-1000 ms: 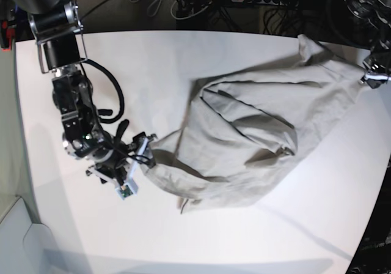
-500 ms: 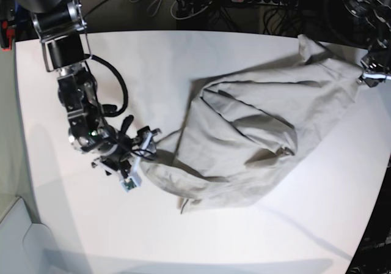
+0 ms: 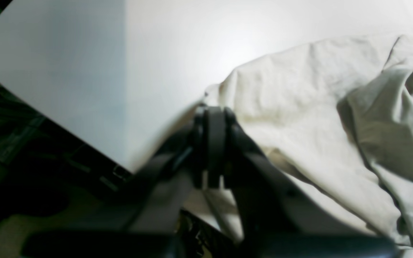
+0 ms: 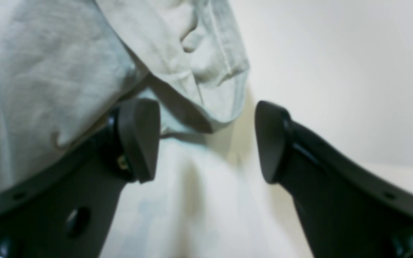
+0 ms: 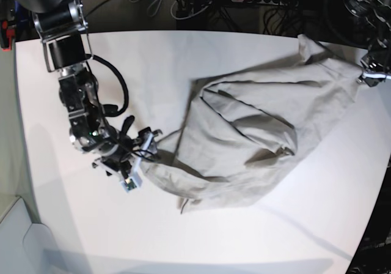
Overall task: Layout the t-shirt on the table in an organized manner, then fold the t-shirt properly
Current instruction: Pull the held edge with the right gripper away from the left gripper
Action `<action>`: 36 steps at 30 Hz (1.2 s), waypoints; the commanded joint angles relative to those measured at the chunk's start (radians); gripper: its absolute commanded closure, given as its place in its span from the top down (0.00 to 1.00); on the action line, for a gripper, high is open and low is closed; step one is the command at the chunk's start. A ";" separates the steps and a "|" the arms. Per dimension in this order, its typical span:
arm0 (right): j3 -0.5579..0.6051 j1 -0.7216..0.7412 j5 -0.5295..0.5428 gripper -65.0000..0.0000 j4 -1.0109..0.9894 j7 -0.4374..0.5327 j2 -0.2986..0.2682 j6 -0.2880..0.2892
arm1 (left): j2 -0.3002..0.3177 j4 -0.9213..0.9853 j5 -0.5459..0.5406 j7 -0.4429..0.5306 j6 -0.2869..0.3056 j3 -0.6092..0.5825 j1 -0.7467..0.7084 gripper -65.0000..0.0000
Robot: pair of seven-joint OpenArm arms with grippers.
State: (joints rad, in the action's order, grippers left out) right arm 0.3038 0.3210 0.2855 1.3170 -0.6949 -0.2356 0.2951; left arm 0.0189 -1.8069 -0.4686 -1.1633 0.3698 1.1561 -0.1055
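The t-shirt [image 5: 256, 139] lies bunched on the white desk [image 5: 153, 60], stretched as a long diagonal mass from its lower-left corner up to its far upper-right corner at the desk's edge, and that long axis runs from one hand to the other. At the upper-right corner the left hand [image 5: 374, 72] is closed on a pinch of the cloth; the left wrist view shows its two fingers [image 3: 213, 139] pressed flat together at the hem, with the shirt spreading away from them over the desk. At the opposite, lower-left corner the right hand [image 5: 137, 161] stands wide open and grips nothing: in its wrist view a folded hem of the t-shirt [image 4: 199, 71] hangs just ahead of the gap and toward the left pad, with cloth draped against that finger's [image 4: 138, 139] outer side, while the other finger stands apart over bare desk. So the right hand is much the nearer to this loose corner, and the cloth lies just ahead of it. Judging from this, the next move is a short advance onto that hem and a pinch, so both ends can be drawn apart.
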 commanded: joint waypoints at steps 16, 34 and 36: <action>-0.013 0.076 0.007 0.00 -0.164 0.050 0.038 0.003 | 0.014 -0.021 -0.014 0.016 0.001 0.002 0.003 0.00; -0.202 -0.127 0.007 0.00 0.240 -0.067 -0.029 0.002 | 0.014 -0.021 -0.015 0.016 0.001 0.002 0.003 0.00; -0.266 -0.178 0.007 0.00 0.353 -0.130 -0.026 0.003 | 0.014 -0.021 -0.015 0.016 0.001 0.002 0.003 0.00</action>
State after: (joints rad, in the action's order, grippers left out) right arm 0.0422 0.1230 0.2844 1.6474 -0.8520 -0.2543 0.2951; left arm 0.0185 -1.8076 -0.4725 -1.1645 0.3698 1.1549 -0.1062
